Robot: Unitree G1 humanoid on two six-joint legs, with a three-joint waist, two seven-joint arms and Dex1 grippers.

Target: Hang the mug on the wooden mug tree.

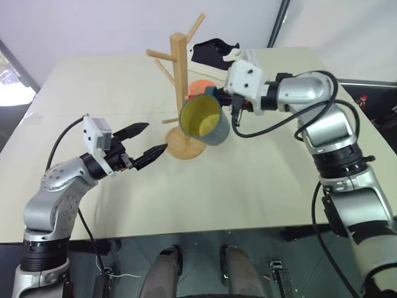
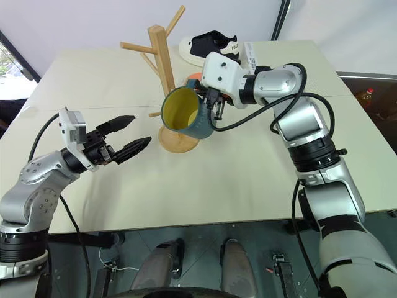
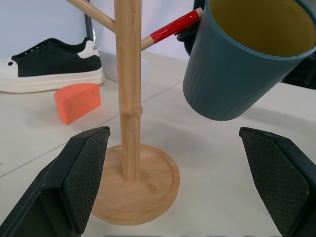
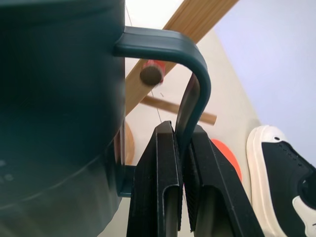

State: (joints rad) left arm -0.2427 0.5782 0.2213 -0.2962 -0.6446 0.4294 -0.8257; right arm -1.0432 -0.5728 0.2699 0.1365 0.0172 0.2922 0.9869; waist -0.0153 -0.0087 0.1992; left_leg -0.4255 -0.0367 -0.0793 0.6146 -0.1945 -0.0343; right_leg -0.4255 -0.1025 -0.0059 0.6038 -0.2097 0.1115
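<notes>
The teal-blue mug point(image 1: 201, 121) with its yellow inside hangs tilted in the air, mouth toward me, just right of the wooden mug tree point(image 1: 178, 68). My right gripper point(image 4: 182, 143) is shut on the mug's loop handle point(image 4: 197, 64). One red-taped peg point(image 3: 173, 25) of the tree reaches up to the mug's rim, and its tip point(image 4: 152, 73) shows through the handle's loop. My left gripper point(image 1: 155, 137) stands open and holds nothing, well above the table to the front left of the tree's round base point(image 3: 136, 185).
A black and white shoe point(image 1: 214, 53) lies at the back of the cream table point(image 1: 260, 180), behind the tree. An orange wedge point(image 3: 76, 101) sits between the shoe and the tree. A bottle point(image 2: 366, 96) stands beyond the table's right edge.
</notes>
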